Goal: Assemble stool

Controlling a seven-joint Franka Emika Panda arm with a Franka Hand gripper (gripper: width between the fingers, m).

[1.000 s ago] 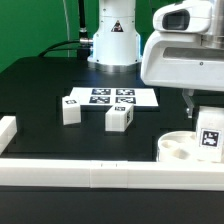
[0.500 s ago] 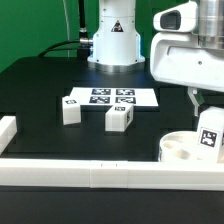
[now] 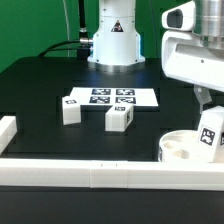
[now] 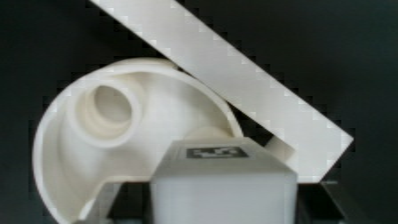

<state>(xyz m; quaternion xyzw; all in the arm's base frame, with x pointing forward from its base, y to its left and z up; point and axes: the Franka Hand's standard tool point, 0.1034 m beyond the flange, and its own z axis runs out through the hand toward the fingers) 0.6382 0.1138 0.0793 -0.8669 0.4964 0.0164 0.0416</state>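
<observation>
The round white stool seat (image 3: 178,148) lies at the exterior view's right, against the front bar. My gripper (image 3: 208,112) is shut on a white tagged stool leg (image 3: 210,136) and holds it upright over the seat's right side. In the wrist view the leg (image 4: 217,182) fills the space between the dark fingers (image 4: 125,200), with the seat (image 4: 98,125) and one of its round holes behind it. Two more tagged legs lie on the black table: one (image 3: 72,108) to the left, one (image 3: 120,116) in the middle.
The marker board (image 3: 108,97) lies flat behind the two loose legs. A long white bar (image 3: 100,173) edges the table's front, and it crosses the wrist view (image 4: 222,65). A short white bar (image 3: 6,130) stands at the left. The robot base (image 3: 113,40) is at the back.
My gripper has moved toward the exterior view's right with the leg in it. The leg has turned on the seat. The loose legs have not moved.
</observation>
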